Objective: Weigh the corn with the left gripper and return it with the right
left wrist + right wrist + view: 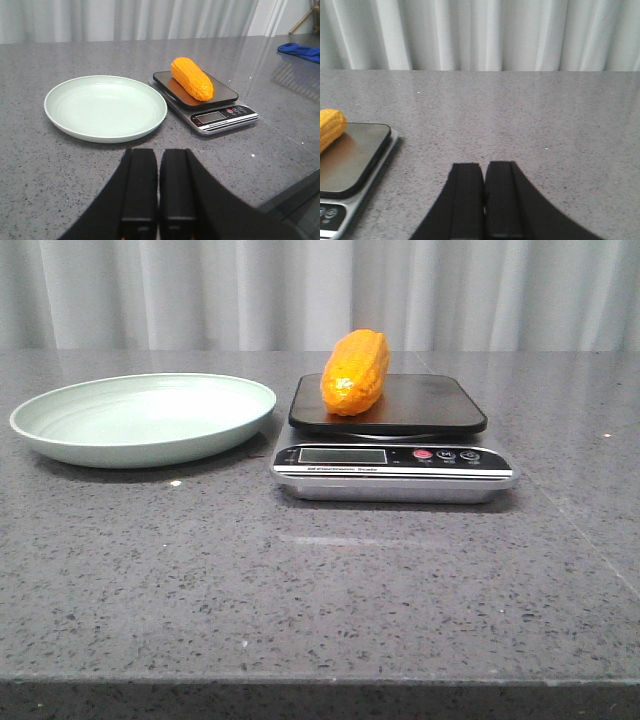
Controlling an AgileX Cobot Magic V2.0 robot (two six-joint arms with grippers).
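The orange-yellow corn (355,372) lies on the black platform of the digital scale (395,468) at the table's middle. It also shows in the left wrist view (192,78) and partly in the right wrist view (330,128). The pale green plate (60,426) sits empty to the scale's left. My left gripper (159,152) is shut and empty, held back from the plate (60,112) on the near side. My right gripper (484,166) is shut and empty, to the right of the scale (355,165). Neither gripper shows in the front view.
The grey speckled table (320,580) ends at a front edge near the bottom of the front view. White curtains hang behind it. A blue cloth (300,50) lies at the far right in the left wrist view.
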